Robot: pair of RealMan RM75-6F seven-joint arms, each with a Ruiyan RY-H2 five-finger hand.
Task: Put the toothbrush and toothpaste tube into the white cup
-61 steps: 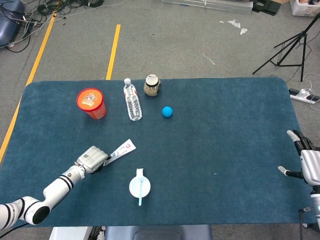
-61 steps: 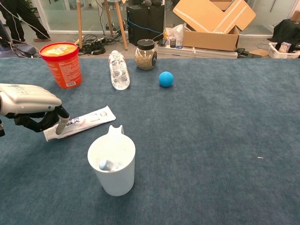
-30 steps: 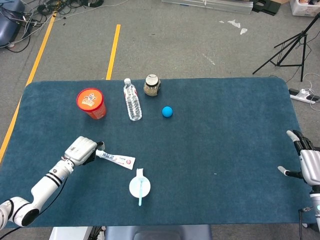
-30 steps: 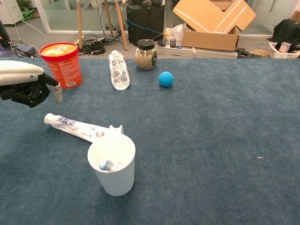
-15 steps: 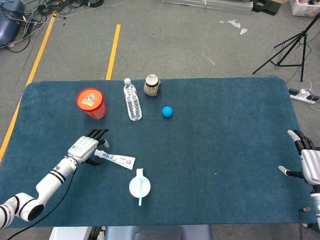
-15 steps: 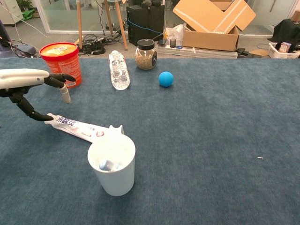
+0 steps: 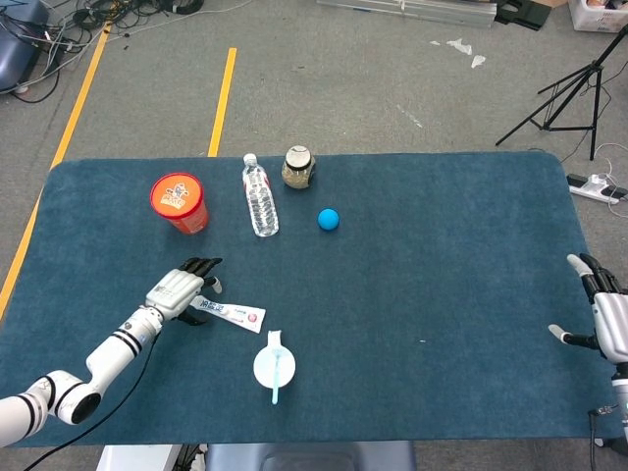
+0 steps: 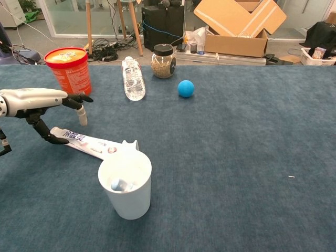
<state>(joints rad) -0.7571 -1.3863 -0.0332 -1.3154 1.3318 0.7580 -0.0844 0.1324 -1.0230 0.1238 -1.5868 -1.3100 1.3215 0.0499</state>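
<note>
The toothbrush [image 7: 278, 378] already stands in the white cup [image 8: 125, 184], its blue handle sticking out over the rim in the head view, so the step in hand looks to be the toothpaste tube [image 8: 89, 144]. The tube lies flat on the blue table cover [image 7: 442, 294], its flat end just beside the cup's rim and its cap end pointing toward the left hand [image 7: 181, 291]. That hand hovers over the cap end with its fingers spread wide — it holds nothing, and from the chest view the thumb [image 8: 47, 134] reaches down near the cap while the other fingers stay above the tube. The right hand [image 7: 608, 319] sits well apart at the right table edge, fingers apart and empty. The next move, as I judge it, calls for closing around the tube near the cap, lifting it clear and tipping it upright over the cup — without knocking the cup, which stands very close.
</note>
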